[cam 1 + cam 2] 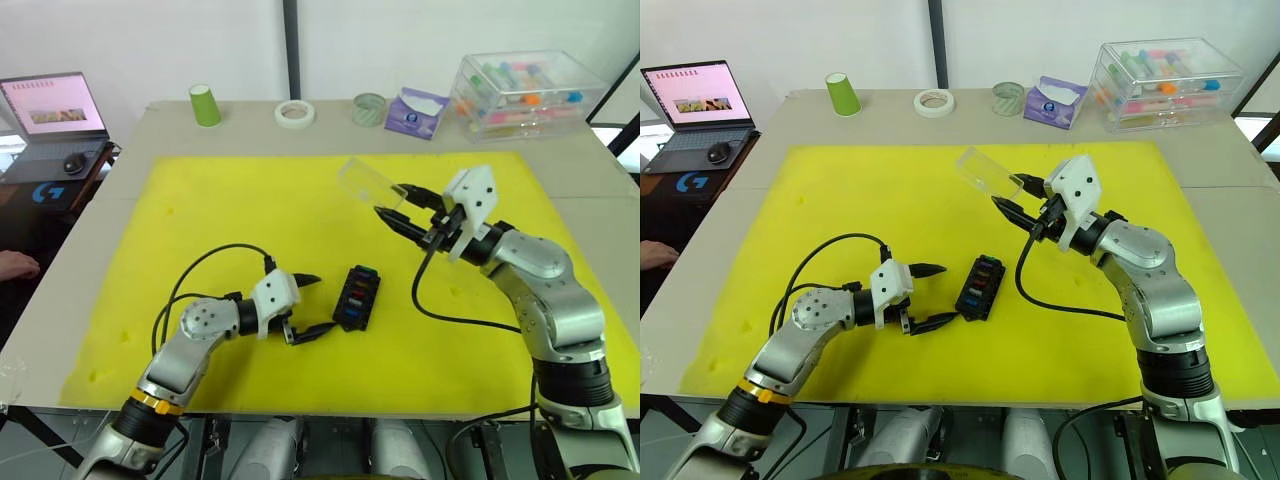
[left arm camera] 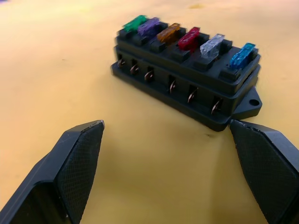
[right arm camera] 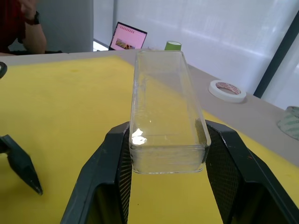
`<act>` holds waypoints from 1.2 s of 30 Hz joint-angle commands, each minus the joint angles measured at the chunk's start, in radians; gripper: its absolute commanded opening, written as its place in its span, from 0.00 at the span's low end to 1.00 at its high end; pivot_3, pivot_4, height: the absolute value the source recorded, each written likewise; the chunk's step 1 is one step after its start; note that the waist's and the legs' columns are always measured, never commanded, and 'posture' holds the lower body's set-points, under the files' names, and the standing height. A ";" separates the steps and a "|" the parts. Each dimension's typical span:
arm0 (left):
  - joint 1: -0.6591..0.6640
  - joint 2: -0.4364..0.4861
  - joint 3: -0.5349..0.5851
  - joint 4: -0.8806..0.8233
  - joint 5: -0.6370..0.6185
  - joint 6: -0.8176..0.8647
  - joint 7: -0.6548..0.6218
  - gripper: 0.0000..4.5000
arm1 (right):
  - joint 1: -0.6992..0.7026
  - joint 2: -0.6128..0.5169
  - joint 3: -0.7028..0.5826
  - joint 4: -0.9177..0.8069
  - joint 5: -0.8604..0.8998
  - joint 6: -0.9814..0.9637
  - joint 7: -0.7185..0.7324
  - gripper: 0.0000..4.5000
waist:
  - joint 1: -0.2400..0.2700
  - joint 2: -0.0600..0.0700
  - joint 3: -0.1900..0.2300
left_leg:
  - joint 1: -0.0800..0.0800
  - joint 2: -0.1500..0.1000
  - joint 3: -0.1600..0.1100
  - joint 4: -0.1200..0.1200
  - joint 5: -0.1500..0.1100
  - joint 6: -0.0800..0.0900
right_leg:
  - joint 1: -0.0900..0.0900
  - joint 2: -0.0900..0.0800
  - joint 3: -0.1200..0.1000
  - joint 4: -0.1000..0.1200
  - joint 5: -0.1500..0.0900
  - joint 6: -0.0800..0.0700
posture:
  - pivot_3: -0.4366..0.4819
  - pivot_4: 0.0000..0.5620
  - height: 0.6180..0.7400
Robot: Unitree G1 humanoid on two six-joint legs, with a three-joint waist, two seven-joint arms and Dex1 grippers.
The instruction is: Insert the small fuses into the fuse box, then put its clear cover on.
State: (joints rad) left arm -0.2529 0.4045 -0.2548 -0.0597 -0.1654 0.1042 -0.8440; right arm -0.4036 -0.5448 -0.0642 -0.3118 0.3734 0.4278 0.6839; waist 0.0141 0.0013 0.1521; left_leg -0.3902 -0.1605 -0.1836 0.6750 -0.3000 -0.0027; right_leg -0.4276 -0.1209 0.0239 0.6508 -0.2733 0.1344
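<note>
The right gripper (image 1: 392,203) is clamping the clear cover (image 3: 164,112) by one end, holding it above the yellow mat (image 1: 200,210) — well apart from the fuse box (image 1: 356,296). The small fuses (image 2: 187,37) are sitting slotted in a row. The left gripper (image 1: 308,304) is moving spread wide just beside the box — one fingertip touching its corner.

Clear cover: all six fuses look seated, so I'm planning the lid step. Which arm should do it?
Right. The right gripper already grips the clear cover above the mat; the left gripper is open beside the fuse box.
</note>
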 commanded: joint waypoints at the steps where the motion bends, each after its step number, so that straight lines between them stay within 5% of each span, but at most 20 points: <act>1: -0.049 -0.023 0.034 0.044 0.016 0.000 0.058 1.00 | -0.008 -0.011 -0.034 -0.026 0.006 -0.014 -0.014 0.41 | -0.002 0.000 0.000 | 0.000 0.000 0.000 0.000 0.000 0.000 | 0.000 0.000 0.000 0.000 0.000 0.000 | 0.48 0.27 1.00; 6: -0.070 -0.029 0.045 0.058 0.014 -0.003 0.076 1.00 | -0.004 -0.020 -0.041 -0.032 0.009 -0.005 -0.021 0.41 | -0.003 0.000 0.000 | 0.000 0.000 0.000 0.000 0.000 0.000 | -0.001 0.000 0.000 0.000 0.000 0.000 | 0.48 0.27 1.00; 14: 0.041 0.028 0.065 -0.156 -0.162 0.144 -0.041 1.00 | 0.012 -0.048 -0.062 -0.035 0.024 0.022 -0.009 0.41 | -0.001 0.000 0.000 | 0.000 0.000 0.000 -0.001 0.000 0.000 | -0.001 0.000 0.000 0.000 0.000 0.000 | 0.48 0.27 1.00; 36: 0.018 -0.172 -0.111 -0.145 0.048 0.320 0.261 1.00 | -0.004 -0.086 -0.088 -0.069 0.073 0.086 0.002 0.41 | 0.003 0.000 0.000 | 0.000 0.000 0.000 0.000 0.000 0.000 | 0.000 0.000 0.000 0.000 0.000 0.000 | 0.48 0.27 1.00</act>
State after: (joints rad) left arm -0.2237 0.2411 -0.3455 -0.2131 -0.1369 0.4067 -0.6044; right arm -0.3854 -0.6152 -0.1243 -0.3328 0.4269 0.5185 0.6888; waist 0.0169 0.0011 0.1522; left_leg -0.3903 -0.1605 -0.1835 0.6753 -0.3001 -0.0026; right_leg -0.4271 -0.1209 0.0241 0.6506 -0.2731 0.1347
